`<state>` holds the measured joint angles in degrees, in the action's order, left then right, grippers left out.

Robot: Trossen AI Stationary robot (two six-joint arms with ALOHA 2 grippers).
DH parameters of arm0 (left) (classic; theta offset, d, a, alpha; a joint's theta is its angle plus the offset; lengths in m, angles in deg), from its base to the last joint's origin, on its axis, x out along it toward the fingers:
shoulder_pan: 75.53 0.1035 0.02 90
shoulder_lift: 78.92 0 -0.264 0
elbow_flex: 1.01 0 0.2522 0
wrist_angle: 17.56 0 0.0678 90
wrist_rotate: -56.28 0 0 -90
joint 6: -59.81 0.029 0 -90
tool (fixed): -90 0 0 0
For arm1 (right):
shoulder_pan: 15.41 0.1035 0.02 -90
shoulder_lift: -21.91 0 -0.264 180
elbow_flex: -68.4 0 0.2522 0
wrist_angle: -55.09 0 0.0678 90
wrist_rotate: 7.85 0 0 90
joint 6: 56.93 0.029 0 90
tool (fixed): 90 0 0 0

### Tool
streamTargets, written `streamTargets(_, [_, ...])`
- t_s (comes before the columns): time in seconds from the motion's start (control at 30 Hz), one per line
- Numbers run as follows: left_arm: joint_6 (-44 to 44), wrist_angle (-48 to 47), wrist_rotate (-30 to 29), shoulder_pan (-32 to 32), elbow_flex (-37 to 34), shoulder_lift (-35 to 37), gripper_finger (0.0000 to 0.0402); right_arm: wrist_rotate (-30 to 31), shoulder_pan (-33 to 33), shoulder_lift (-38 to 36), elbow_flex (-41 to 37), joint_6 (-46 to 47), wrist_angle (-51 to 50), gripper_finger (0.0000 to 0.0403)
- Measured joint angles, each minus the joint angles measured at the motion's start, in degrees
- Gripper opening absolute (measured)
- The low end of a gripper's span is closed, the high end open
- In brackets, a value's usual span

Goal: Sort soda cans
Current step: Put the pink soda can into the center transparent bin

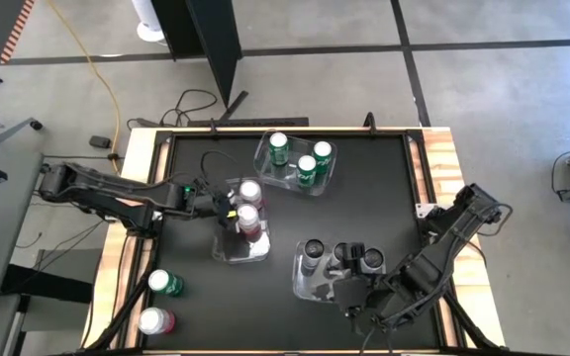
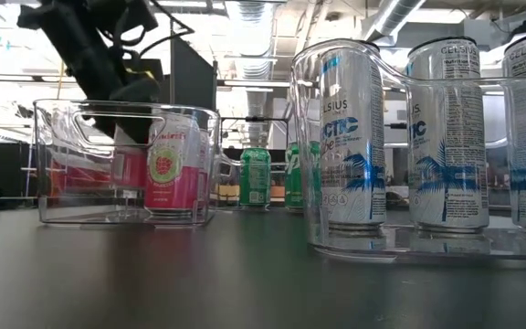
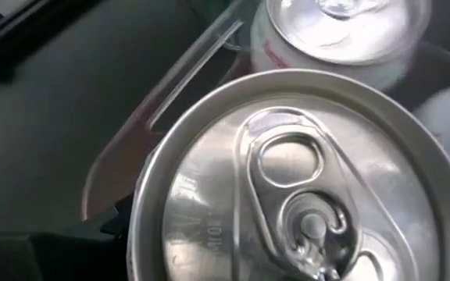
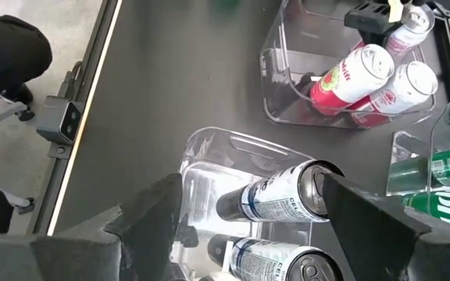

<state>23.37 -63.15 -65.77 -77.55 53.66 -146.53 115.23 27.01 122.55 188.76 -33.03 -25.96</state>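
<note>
Three clear bins sit on the black table (image 1: pixel 364 198). The bin near the far edge (image 1: pixel 265 170) holds three green cans (image 1: pixel 307 169). The bin toward the left side (image 1: pixel 228 249) holds red-pink cans (image 1: pixel 249 193), and the left gripper (image 1: pixel 230 209) sits over it, its jaws wide around the upright red-pink can (image 3: pixel 287 179) whose silver top fills the left wrist view; whether the fingers actually press on the can cannot be told. The bin near the front edge (image 1: pixel 305 282) holds the silver-white cans (image 1: pixel 313 250), standing upright side by side in the low view. The right gripper (image 1: pixel 352 297) hovers over the front end of that bin, its fingers (image 4: pixel 151 215) spread wide with nothing between them, the silver-white cans showing below in the gap. Outside the bins, on the black table top at the front left corner, stand one green can (image 1: pixel 163 283) and one red-pink can (image 1: pixel 154 320), close together, the green one farther from the front.
</note>
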Motion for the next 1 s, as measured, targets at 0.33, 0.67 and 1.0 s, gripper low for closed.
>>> streamTargets(0.33, [1.35,4.41,0.31,2.72,-3.04,0.07,0.0292,0.03,-0.54,0.00,0.00,-0.02,0.02,0.0326])
streamTargets(0.67, [1.89,4.55,0.33,2.91,-3.04,0.07,0.0335,0.03,-0.55,0.00,0.00,-0.04,0.02,0.0326])
streamTargets(1.0, [0.31,4.95,0.14,2.93,-2.98,0.21,0.0368,0.02,-0.55,0.00,0.00,0.00,0.04,0.0326])
